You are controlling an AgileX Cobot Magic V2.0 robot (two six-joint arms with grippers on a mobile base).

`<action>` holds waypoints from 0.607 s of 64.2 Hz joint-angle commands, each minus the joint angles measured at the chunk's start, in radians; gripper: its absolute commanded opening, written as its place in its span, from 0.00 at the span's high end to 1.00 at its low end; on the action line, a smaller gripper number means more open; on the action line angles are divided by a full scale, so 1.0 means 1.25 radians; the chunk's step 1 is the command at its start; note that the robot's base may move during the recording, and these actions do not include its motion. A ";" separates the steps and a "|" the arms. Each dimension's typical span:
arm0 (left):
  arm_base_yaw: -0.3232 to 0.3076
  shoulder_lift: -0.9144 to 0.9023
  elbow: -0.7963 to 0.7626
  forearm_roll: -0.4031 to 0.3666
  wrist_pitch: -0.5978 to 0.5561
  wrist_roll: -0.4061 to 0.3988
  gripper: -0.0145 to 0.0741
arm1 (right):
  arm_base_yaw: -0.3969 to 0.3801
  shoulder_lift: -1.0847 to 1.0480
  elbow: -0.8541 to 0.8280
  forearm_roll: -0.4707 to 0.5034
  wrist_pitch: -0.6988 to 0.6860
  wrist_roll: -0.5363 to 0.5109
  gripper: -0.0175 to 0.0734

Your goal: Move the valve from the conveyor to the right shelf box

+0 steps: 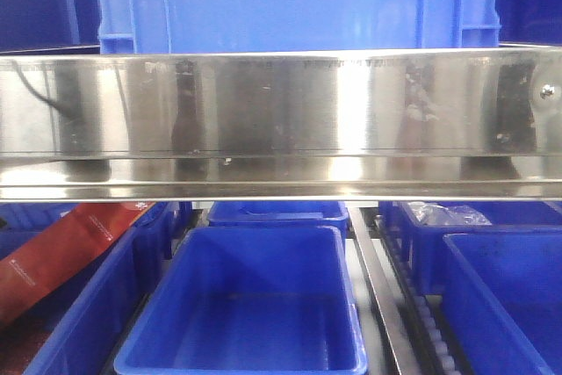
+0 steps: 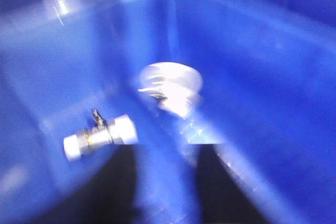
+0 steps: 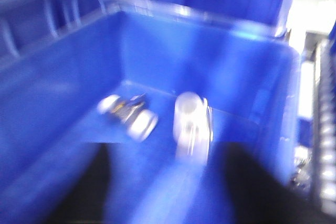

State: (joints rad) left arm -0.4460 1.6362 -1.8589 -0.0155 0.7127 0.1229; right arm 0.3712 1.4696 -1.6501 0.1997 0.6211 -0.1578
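In the left wrist view a silvery valve (image 2: 100, 137) with white end caps lies on the floor of a blue box (image 2: 262, 77). A second, blurred valve (image 2: 170, 85) lies just beyond it. My left gripper (image 2: 167, 153) hangs open over the box floor, holding nothing, its left finger (image 2: 118, 182) close to the near valve. The right wrist view shows a blue box (image 3: 173, 45) holding a valve (image 3: 128, 111) and a second white-capped valve (image 3: 191, 124). My right gripper (image 3: 168, 153) is open and empty in front of them. The steel shelf (image 1: 281, 111) fills the front view. The conveyor is partly in view at lower right.
Several blue bins sit below the shelf rail: one in the middle (image 1: 255, 305), one at right (image 1: 509, 296), others behind. A large blue crate (image 1: 290, 2) stands above the rail. A red packet (image 1: 61, 252) lies at lower left. Both wrist views are motion-blurred.
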 commanded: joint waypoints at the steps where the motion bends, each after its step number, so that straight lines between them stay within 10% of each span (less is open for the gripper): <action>1: 0.004 -0.046 -0.008 0.020 0.030 -0.003 0.96 | 0.000 -0.049 -0.009 -0.003 0.019 0.000 0.96; 15: 0.072 -0.174 0.096 -0.026 0.045 -0.003 0.96 | 0.000 -0.178 0.075 -0.006 0.019 0.000 0.98; 39: 0.176 -0.618 0.676 -0.069 -0.282 -0.003 0.96 | 0.000 -0.530 0.551 -0.046 -0.202 0.000 0.99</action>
State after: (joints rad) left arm -0.2297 0.9804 -1.1336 -0.0877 0.4771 0.1229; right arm 0.3712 0.9012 -1.0872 0.1544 0.4616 -0.1578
